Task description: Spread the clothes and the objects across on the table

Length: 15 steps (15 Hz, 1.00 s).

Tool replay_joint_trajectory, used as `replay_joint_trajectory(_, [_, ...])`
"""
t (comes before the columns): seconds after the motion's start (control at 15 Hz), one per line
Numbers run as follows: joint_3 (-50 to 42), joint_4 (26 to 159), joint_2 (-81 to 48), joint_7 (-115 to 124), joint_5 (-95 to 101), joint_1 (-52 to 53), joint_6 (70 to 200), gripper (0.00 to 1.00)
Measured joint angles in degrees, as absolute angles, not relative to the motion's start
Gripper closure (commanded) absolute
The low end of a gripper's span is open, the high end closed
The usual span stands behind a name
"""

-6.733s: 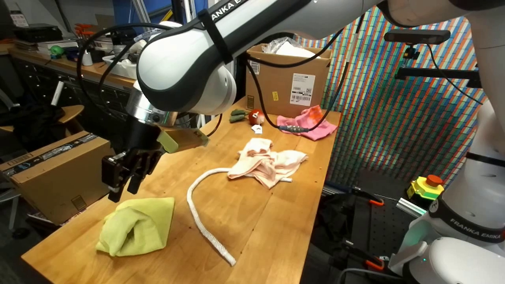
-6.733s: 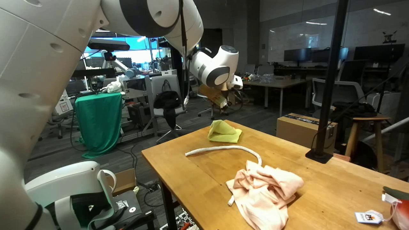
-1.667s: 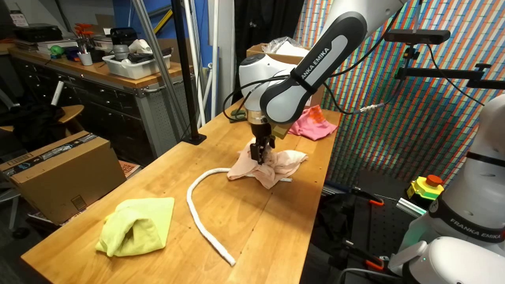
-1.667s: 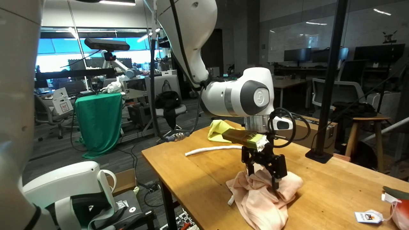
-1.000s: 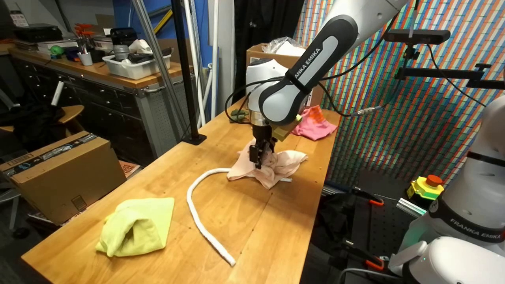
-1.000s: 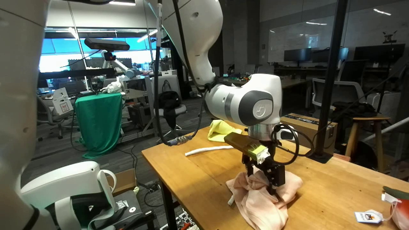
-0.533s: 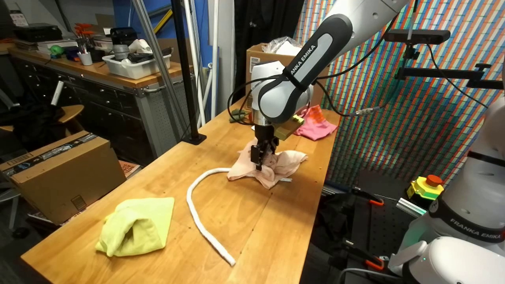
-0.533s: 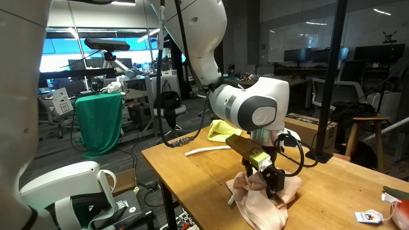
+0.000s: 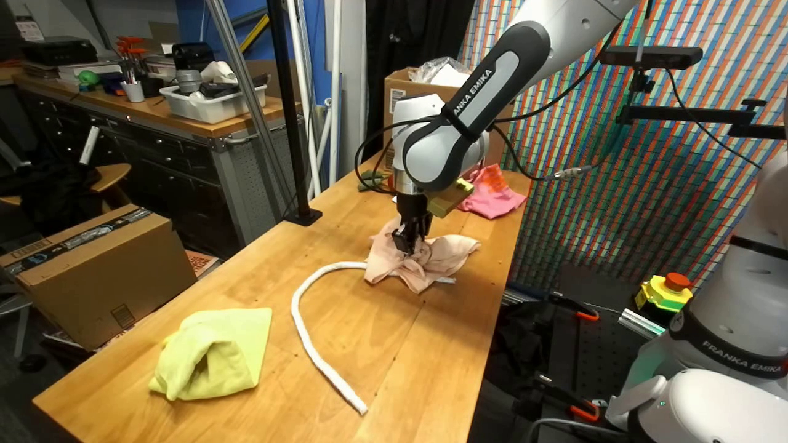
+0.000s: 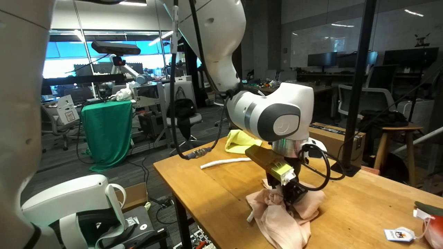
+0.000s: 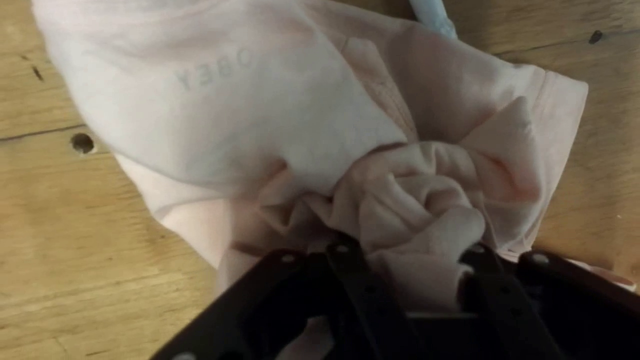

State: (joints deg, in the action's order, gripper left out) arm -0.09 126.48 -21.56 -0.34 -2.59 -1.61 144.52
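White rope point(image 9: 309, 344): its middle stretch is hidden under the pale pink garment point(image 11: 240, 115); your wrist view catches only a short piece, cut off at the top edge.
Red object point(image 10: 434, 232): cut off at the side of an exterior view, a tag point(image 10: 399, 235) just beside it; too little shows for you to name it.
Pink-and-orange cloth point(image 9: 492, 195): partly covered from you by the arm point(image 9: 517, 67).
Lettering point(image 11: 215, 70): on the garment, faint and hard for you to read.
Gripper point(image 11: 407, 265): still closing on a bunched fold of the pale pink garment; you lose the ends of its fingers point(image 11: 367, 295) in the cloth.
Pale pink garment: on the table point(image 9: 443, 344), directly beneath your gripper, gathered between the fingers, the remainder lying rumpled around them.
Yellow-green cloth point(image 9: 228, 344): folded over itself, well apart from your gripper.
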Motion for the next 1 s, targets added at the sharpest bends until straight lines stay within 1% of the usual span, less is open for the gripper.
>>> replay_joint_trajectory(0.07, [-0.09, 126.48, -21.5, -0.31, -2.54, -1.53, 144.57, 1.0])
replay_joint_trajectory(0.13, [-0.09, 126.48, -21.38, -0.29, -2.5, -1.42, 144.6, 0.99])
replay_joint_trajectory(0.2, [-0.09, 126.48, -21.21, -0.23, -2.45, -1.3, 144.62, 0.96])
replay_joint_trajectory(1.0, [-0.55, 126.48, -18.21, 2.95, 3.66, 1.07, 147.05, 0.96])
